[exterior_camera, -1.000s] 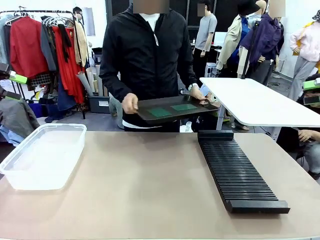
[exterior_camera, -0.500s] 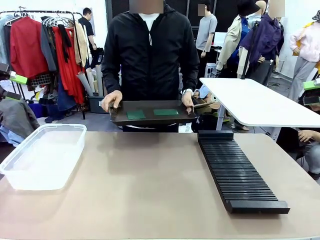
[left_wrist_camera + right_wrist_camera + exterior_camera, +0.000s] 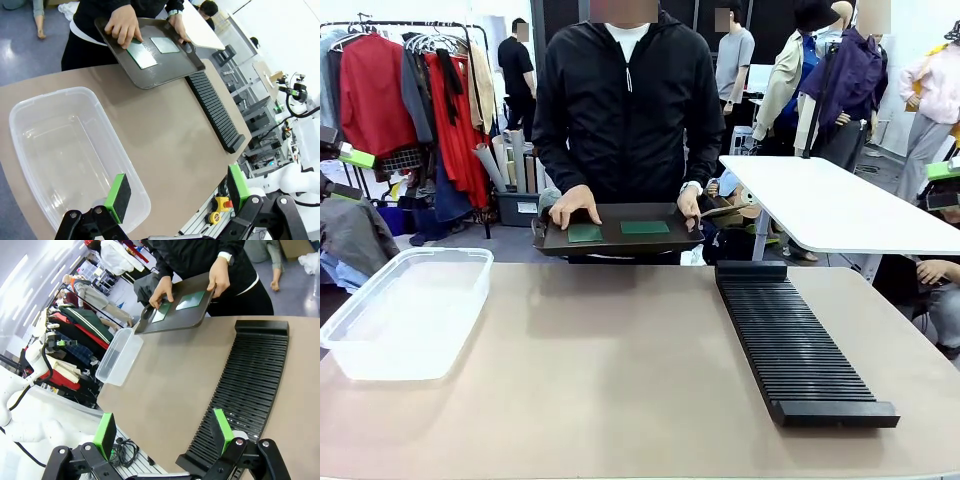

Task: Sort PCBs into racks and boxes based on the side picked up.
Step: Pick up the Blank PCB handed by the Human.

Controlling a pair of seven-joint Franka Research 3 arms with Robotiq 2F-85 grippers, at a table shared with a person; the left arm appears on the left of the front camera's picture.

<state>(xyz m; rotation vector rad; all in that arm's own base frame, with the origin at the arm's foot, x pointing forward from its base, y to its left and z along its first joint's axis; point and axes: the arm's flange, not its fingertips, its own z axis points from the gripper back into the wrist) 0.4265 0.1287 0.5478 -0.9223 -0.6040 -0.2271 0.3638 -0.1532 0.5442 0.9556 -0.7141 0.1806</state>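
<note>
2 pcbs, 1 rack (image 3: 790,345), 1 clear tub (image 3: 420,256), 1 black tray (image 3: 620,244), 2 grippers. a person holds the tray over the far edge of the table (image 3: 620,370), beyond the rack's far end, toward the tub side. the tray holds both pcbs flat, side by side. near pcb (image 3: 645,227) lies closer to the rack. far pcb (image 3: 586,234) is under one hand (image 3: 575,205). other hand (image 3: 688,205) grips the tray edge nearest the rack. the tub sits well apart from the rack. left gripper (image 3: 178,192) released, jaws wide, over the tub. right gripper (image 3: 164,431) released, over the rack's near end.
</note>
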